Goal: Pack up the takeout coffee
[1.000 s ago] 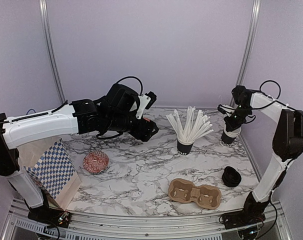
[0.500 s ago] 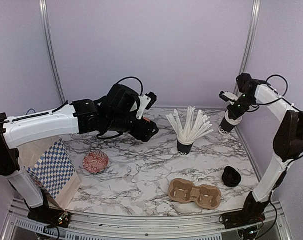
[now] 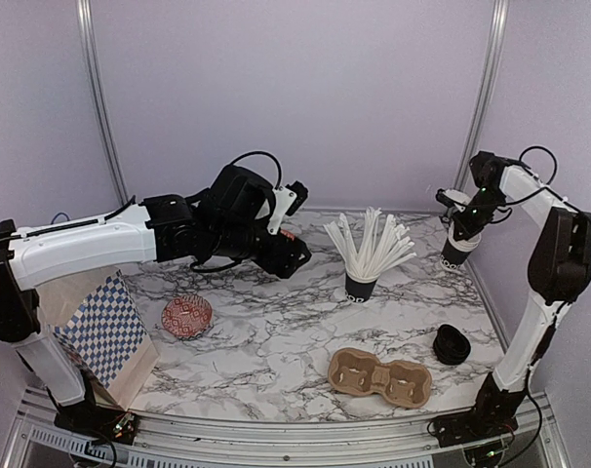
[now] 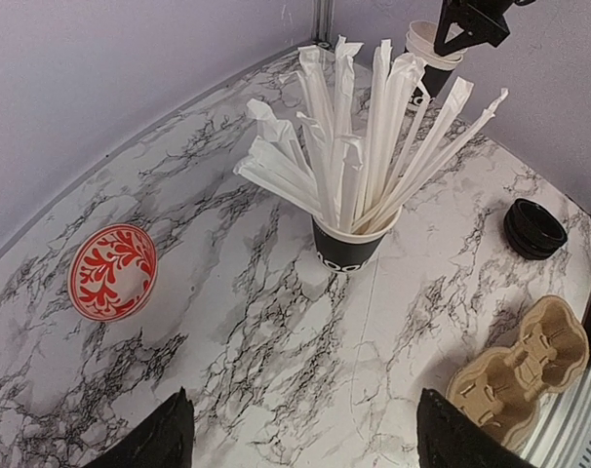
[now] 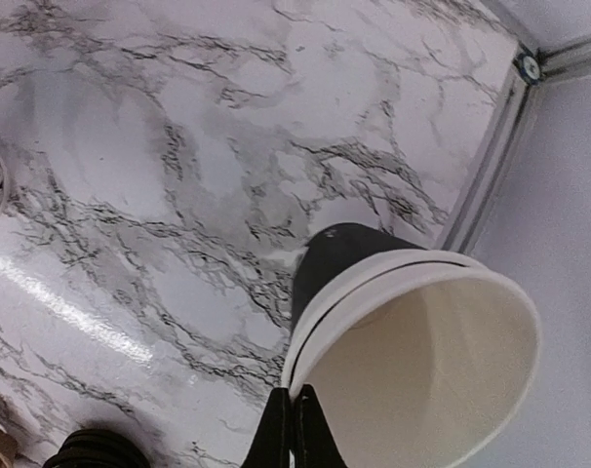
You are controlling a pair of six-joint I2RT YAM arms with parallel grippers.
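Paper cups [image 5: 413, 361], black outside and white within, hang tilted over the far right corner of the marble table [image 3: 276, 341]. They are pinched at the rim by the right gripper [image 5: 294, 419], whose fingers are closed tight on the cup wall, one inside and one outside as far as the wrist view shows. Two white rims sit one within the other, so this looks like a nested pair rather than a single cup; whether the base is clear of the table I cannot tell. Such cups should be empty and very light, with a thin wall that dents under a squeeze. The rolled rim is the stiffest part, and a pinch there seems the soundest hold, though the outer cup could slide off the inner one if only the inner wall is caught. The lids [image 3: 453, 344], a small black stack, lie on the near right of the table, close to the brown carrier tray [image 3: 380, 376] but apart from it; as smooth plastic they are likely slippery and best taken by the edge. The left gripper [image 4: 305, 444] hovers with its jaws spread wide and nothing between them, above the far left of the table, to the left of the straw cup [image 3: 362, 283], with the red patterned dish [image 3: 186, 316] nearer the arm bases
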